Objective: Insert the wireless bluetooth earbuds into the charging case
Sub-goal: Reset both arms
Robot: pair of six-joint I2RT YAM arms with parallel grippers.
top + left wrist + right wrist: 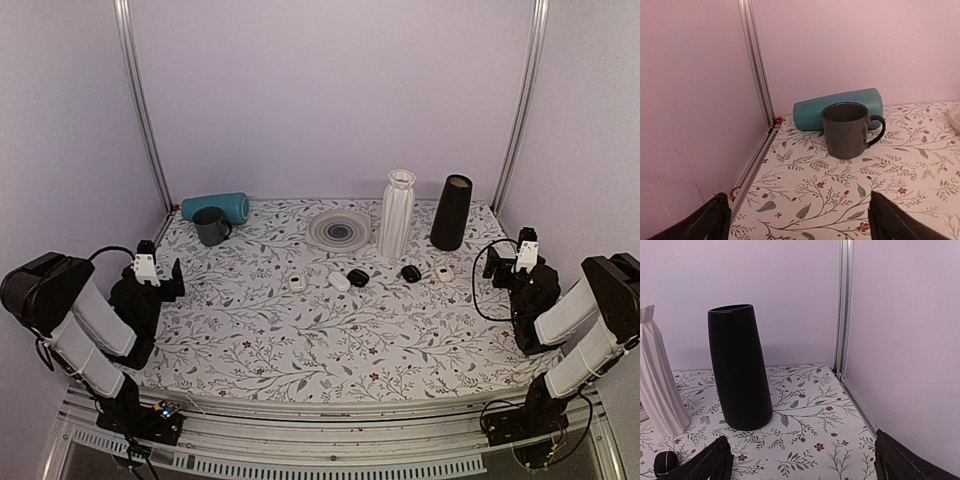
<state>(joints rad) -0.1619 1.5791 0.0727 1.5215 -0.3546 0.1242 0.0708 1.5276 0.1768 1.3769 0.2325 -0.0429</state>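
Charging case (296,283) lies on the floral bench (260,340) among small pods (358,277), well apart from my left fingers (705,225) and right fingers (707,465), both spread wide, holding nothing; lilac walls (330,100) around.

Left arm (90,330): I see it folded back on its base, elbow high, forearm angled down and inward.
Left gripper (163,262): jaws spread wide, nothing between the fingers.
Right arm (590,320): I see the same folded pose, mirrored.
Right gripper (508,250): jaws wide apart, holding nothing, pointing away from me.
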